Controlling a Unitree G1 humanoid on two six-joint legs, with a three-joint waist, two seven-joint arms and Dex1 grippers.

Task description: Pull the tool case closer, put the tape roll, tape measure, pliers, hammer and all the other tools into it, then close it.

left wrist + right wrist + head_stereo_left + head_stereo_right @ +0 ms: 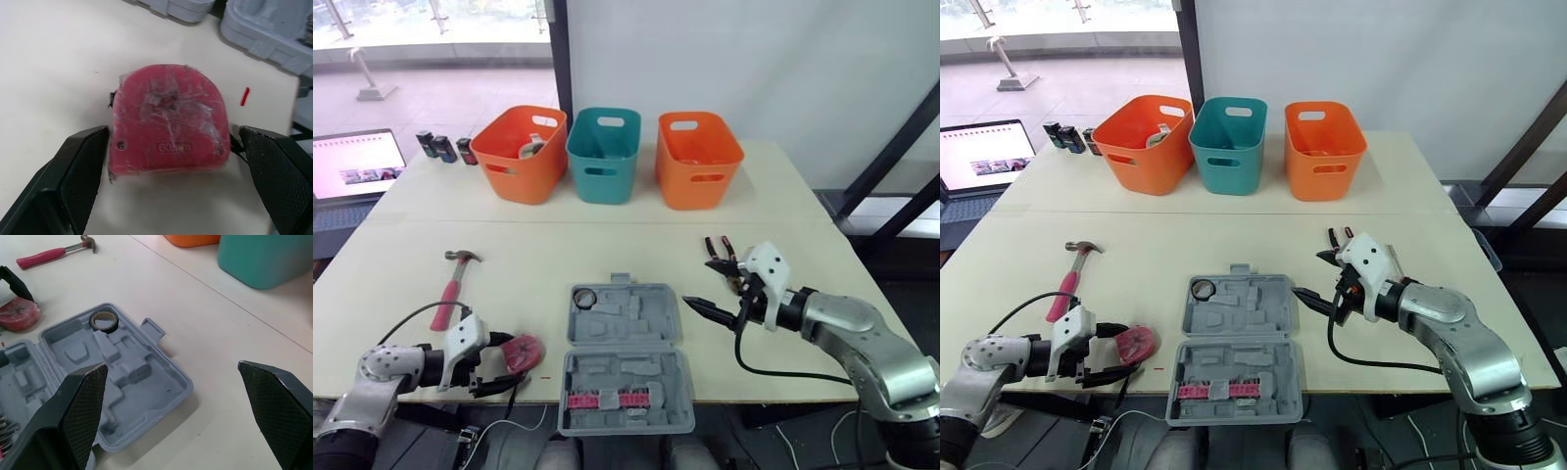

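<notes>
While the case (646, 323) lies open at the table's (607, 235) front edge, centre, both halves flat, most tools are outside it. Tape roll (584, 296) sits in the far half, in its left corner pocket. Near half holds a row of pink bits (605, 399).

L gripper (507, 362) is at the front-left, fingers spread, straddling the red tape measure (168, 125), which lies flat on the table just left of the case. One finger (83, 166) is right beside the measure, maybe touching; the other stands a bit off it. Not clamped.

Hammer (453, 284), pink grip, lies further back on the left, head pointing away, well apart from the case.

R gripper (171, 367) is just right of the case's far half, fingers wide apart, nothing between them. Pliers (717, 245) lie on the table just behind it; can't tell if they touch.

At the far side: orange bin (519, 157), teal bin (603, 157), 2nd orange bin (698, 162) in a row. Laptop (352, 166) is off to the far left.
</notes>
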